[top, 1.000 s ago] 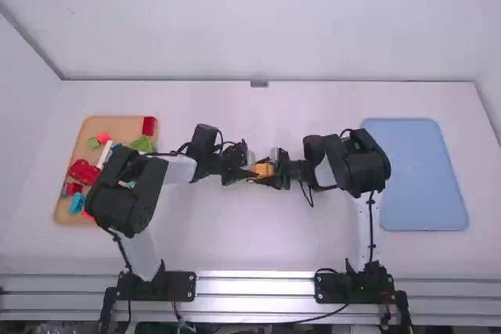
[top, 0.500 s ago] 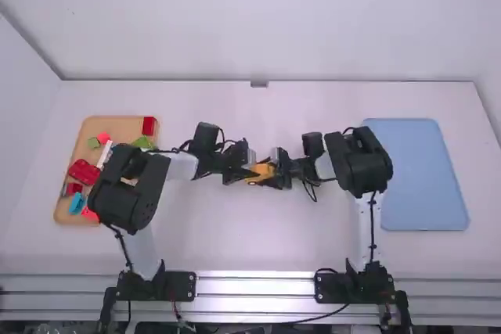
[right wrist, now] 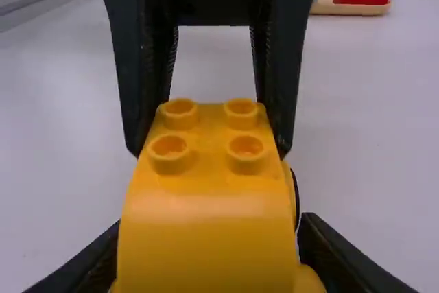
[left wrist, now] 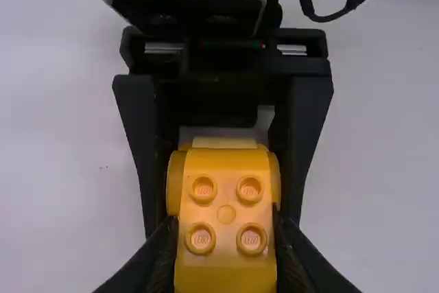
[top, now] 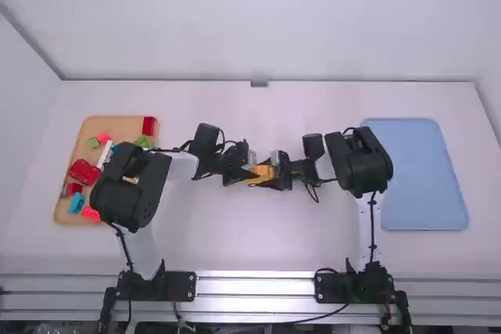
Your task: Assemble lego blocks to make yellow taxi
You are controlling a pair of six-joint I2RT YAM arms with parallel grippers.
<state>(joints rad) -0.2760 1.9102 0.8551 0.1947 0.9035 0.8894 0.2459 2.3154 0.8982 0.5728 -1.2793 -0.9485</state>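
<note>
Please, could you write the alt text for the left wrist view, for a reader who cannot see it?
A yellow block piece with four round studs, clamped in the left claw; farther off, the fingers of the right claw flank its other end, over the white table.

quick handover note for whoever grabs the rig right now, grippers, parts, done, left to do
Left gripper: shut on the yellow piece, mid-table.
Right gripper: shut on the same piece, from the opposite end.
Parts: loose blocks, including red, green and blue, on the tan tray at the left arm's side.
Done: yellow piece gripped at both ends; can't tell whether its parts are fully joined.
Left: four top studs uncovered, so the taxi probably needs more on top. Likely check the fit before either side lets go.
</note>
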